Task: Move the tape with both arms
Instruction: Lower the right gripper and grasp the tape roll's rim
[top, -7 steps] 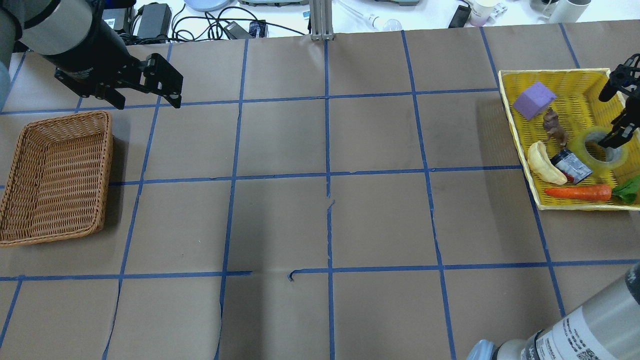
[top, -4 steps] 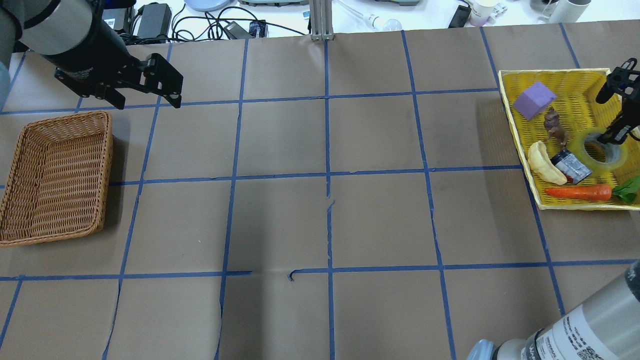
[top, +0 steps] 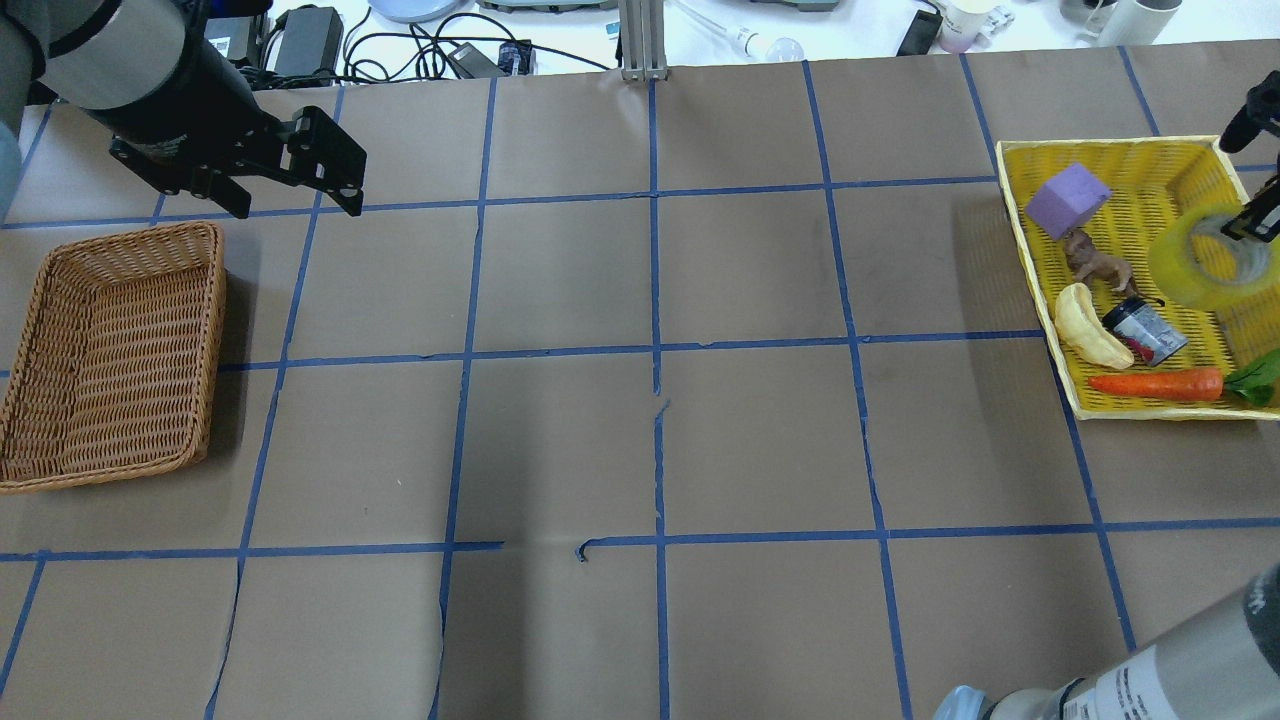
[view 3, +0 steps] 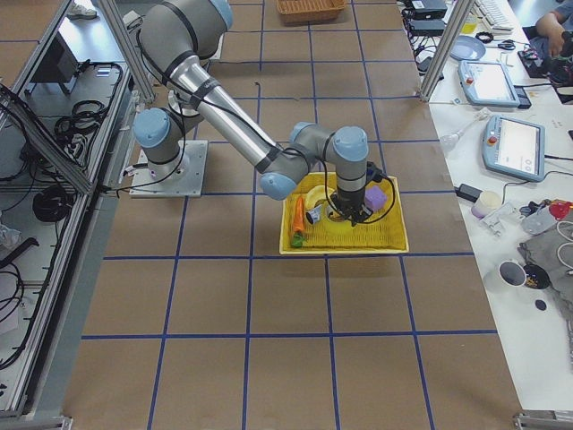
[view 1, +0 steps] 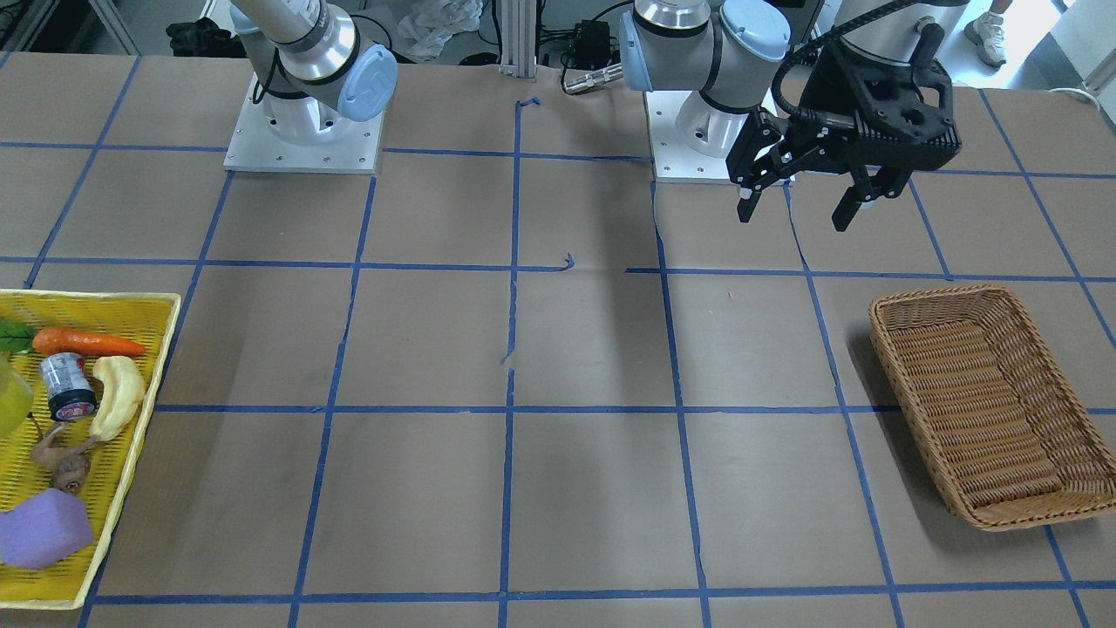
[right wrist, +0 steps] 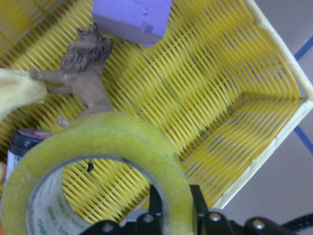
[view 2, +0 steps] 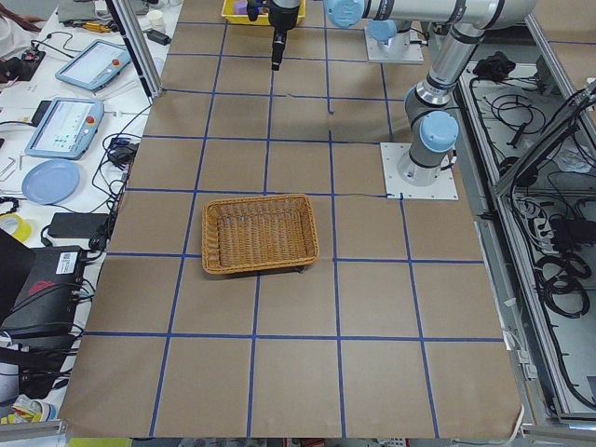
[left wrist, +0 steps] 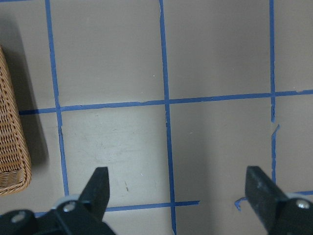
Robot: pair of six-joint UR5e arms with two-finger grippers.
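Note:
The tape [top: 1178,262], a yellow-green roll with a white core, hangs tilted above the yellow tray [top: 1150,180]. My right gripper [top: 1262,212] sits at the view's right edge. In the right wrist view it [right wrist: 175,198] is shut on the tape's wall [right wrist: 112,134], with one finger inside the core and one outside. A sliver of the tape [view 1: 9,406] shows at the front-facing view's left edge. My left gripper [top: 298,208] is open and empty, hovering just beyond the wicker basket [top: 215,340]. It also shows in the front-facing view [view 1: 792,218] and the left wrist view [left wrist: 178,181].
The tray also holds a purple block [top: 1068,200], a brown lion figure [top: 1095,262], a banana [top: 1085,325], a small dark can [top: 1145,333] and a carrot [top: 1155,383]. Brown paper with blue tape lines covers the table. Cables and devices lie along the far edge.
My right gripper has risen with the tape, lifting it off the tray floor and toward the far side. The lion figure and the can have shifted slightly. The left arm has not moved.

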